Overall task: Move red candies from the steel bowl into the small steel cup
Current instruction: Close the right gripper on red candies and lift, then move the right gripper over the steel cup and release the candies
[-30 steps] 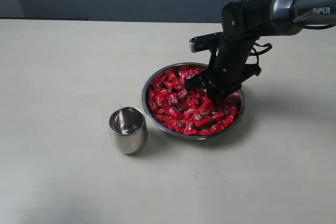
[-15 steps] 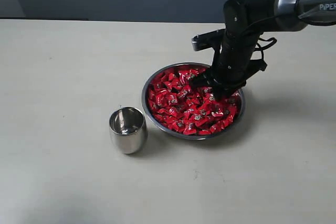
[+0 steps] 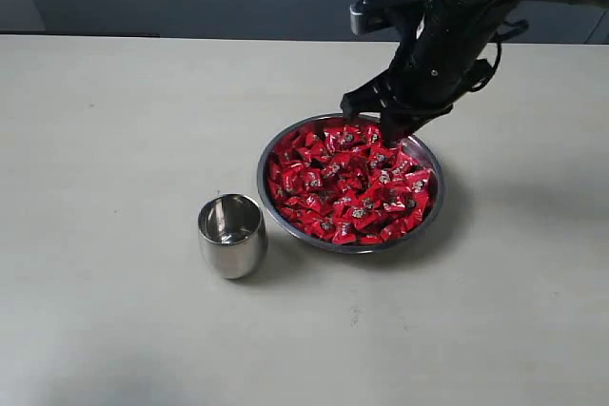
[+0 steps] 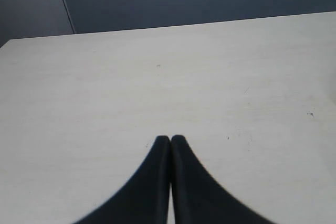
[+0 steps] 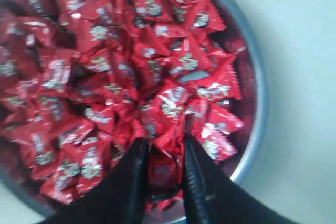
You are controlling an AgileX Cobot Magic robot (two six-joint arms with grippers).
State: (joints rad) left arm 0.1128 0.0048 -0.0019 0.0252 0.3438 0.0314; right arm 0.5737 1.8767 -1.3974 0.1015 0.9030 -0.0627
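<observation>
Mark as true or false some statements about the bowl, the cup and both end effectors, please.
1. The steel bowl holds many red candies. True.
2. The small steel cup lies on its side. False: it stands upright, opening up.
3. The right end effector grips a red candy. True.
4. The left end effector is open above the bowl. False: it is shut, over bare table.
5. The cup is full of candies. False: no red shows inside it.
</observation>
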